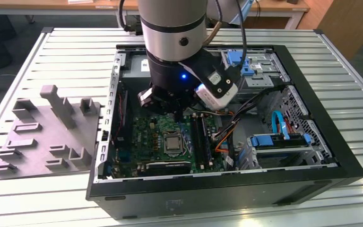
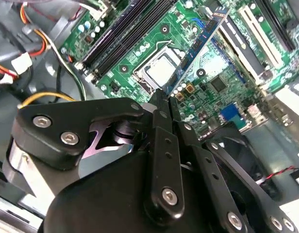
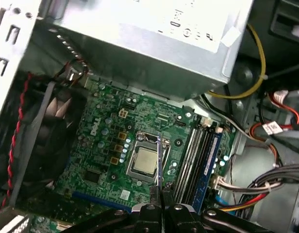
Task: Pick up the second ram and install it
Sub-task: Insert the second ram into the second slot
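My gripper [image 2: 164, 97] is shut on the second ram [image 2: 200, 47], a thin blue-green stick seen edge-on and reaching out from between the black fingers. In the first wrist view the second ram [image 3: 159, 155] hangs over the silver processor [image 3: 143, 161] on the green motherboard [image 3: 98, 145], beside the long black slots [image 3: 195, 155] and apart from them. A blue stick [image 3: 211, 160] sits in the outermost slot. In the exterior view the gripper [image 1: 176, 112] is inside the open computer case [image 1: 332, 156], above the motherboard [image 1: 147, 135].
The grey power-supply box [image 3: 140, 43] borders the motherboard. A black fan [image 3: 52, 126] sits at one side, and bundled cables [image 3: 275, 126] lie past the slots. A drive cage with blue parts [image 1: 282, 142] fills the case's right in the exterior view. A grey fixture [image 1: 43, 132] rests on the table.
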You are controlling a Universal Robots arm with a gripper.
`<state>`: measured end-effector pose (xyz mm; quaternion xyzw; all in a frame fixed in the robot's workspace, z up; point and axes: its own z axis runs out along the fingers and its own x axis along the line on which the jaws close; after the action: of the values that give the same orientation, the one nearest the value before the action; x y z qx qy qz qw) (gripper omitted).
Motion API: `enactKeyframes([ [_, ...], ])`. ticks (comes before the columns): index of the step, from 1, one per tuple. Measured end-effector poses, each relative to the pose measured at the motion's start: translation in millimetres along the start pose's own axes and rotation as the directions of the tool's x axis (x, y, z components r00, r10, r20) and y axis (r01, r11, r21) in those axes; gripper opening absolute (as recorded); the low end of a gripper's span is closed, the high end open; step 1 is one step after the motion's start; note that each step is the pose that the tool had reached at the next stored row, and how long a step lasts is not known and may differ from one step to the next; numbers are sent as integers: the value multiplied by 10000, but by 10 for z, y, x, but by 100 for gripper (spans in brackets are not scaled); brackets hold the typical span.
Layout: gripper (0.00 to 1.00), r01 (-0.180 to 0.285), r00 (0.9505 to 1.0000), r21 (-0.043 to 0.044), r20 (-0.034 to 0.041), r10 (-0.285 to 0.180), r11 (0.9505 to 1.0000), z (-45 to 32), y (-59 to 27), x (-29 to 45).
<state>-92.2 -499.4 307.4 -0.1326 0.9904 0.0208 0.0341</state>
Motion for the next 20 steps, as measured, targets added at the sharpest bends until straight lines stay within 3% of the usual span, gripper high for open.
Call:
enactKeyframes([
  [3,13,-538,9985,39,19,538,9985,7,0,1],
  [6,13,-1086,9941,77,40,1086,9941,14,0,1],
  [13,13,-2211,9752,153,89,2210,9751,26,-1,2],
  [20,13,-2219,9751,113,92,2218,9750,30,20,-3],
])
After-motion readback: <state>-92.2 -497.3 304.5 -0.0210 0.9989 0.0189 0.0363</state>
